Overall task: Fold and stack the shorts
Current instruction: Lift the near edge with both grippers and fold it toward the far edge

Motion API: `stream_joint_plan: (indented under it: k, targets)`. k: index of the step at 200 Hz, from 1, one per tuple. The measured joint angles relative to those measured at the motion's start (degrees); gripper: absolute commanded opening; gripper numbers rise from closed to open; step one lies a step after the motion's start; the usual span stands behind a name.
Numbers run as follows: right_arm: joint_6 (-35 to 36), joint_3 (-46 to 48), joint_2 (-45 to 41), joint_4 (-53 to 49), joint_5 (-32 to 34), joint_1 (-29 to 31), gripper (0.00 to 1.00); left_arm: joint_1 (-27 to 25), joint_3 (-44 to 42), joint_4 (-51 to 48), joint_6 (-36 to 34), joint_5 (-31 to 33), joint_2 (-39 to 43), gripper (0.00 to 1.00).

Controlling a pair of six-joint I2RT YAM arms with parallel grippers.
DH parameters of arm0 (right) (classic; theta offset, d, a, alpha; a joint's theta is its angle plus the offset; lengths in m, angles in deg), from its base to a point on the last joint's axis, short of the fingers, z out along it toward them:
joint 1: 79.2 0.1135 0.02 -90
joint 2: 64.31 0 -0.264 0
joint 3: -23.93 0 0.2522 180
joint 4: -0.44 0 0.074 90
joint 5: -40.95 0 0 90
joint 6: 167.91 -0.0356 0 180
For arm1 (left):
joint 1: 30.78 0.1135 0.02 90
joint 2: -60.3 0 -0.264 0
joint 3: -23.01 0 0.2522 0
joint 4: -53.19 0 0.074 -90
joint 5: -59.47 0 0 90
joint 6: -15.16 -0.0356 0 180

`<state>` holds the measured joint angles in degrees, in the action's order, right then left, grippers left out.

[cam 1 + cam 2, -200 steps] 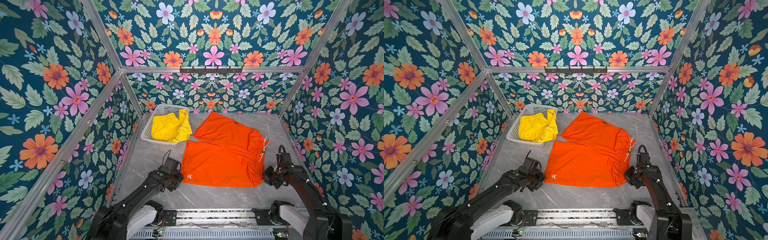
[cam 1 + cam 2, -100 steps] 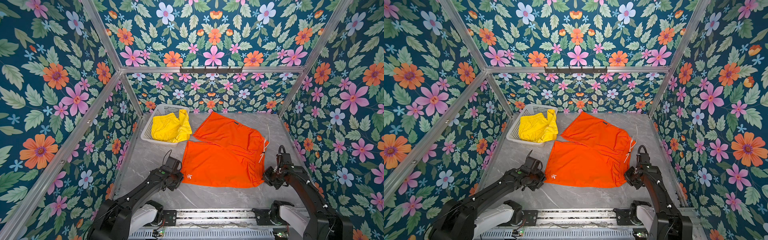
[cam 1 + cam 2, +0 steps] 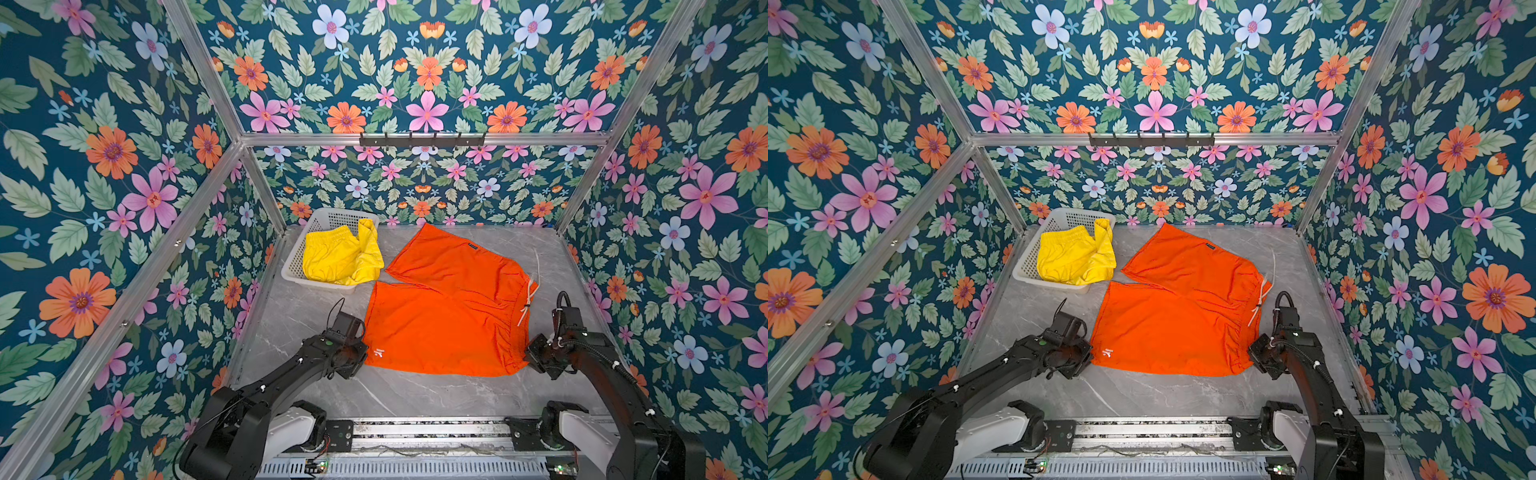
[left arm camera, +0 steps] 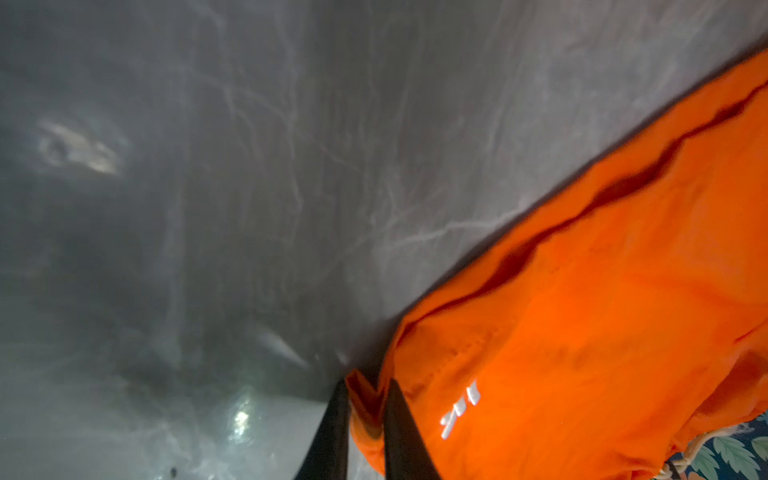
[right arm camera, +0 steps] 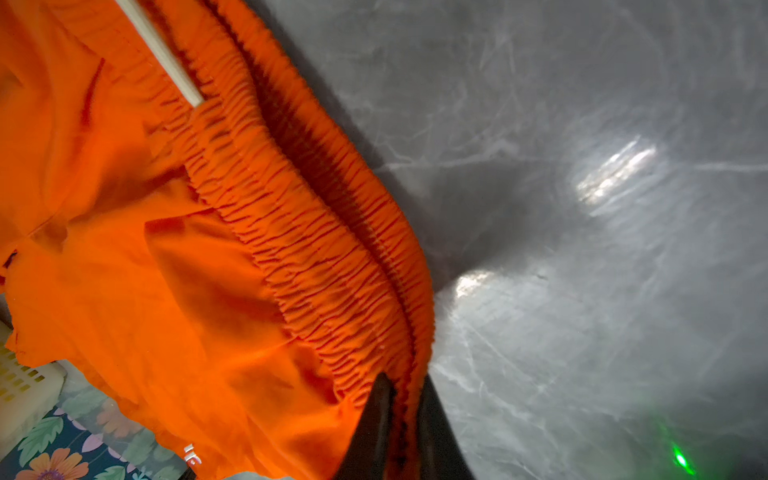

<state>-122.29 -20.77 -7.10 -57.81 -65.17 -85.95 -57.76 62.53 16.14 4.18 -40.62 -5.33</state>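
Note:
The orange shorts (image 3: 449, 316) (image 3: 1179, 316) lie spread flat on the grey table in both top views, waistband to the right, white logo at the near left corner. My left gripper (image 3: 360, 358) (image 4: 365, 399) is closing on that near left hem corner, beside the logo. At the near right, my right gripper (image 3: 528, 360) (image 5: 405, 399) is shut on the gathered waistband corner. The yellow shorts (image 3: 343, 255) (image 3: 1076, 257) lie crumpled in the basket at the back left.
The white perforated basket (image 3: 296, 255) (image 3: 1027, 257) stands at the back left, against the left wall. Floral walls enclose the table on three sides. A white drawstring (image 3: 527, 299) trails from the waistband. Bare grey table (image 3: 415, 395) runs along the front edge.
My left gripper is closing its jaws on the near left hem corner of the orange shorts. The right arm and the shorts have stayed in place.

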Motion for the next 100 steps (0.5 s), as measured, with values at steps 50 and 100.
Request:
stream_joint_plan:
  k: [50,100]
  targets:
    - [0.02,-0.85,-0.39,-1.14,-0.20,0.00,0.13,0.00,4.46,-4.76,-1.51,2.97,2.60,0.00]
    - [0.68,-3.30,-2.05,-5.25,-0.37,0.04,0.08,0.00,11.06,-11.67,-4.83,8.09,7.13,0.00]
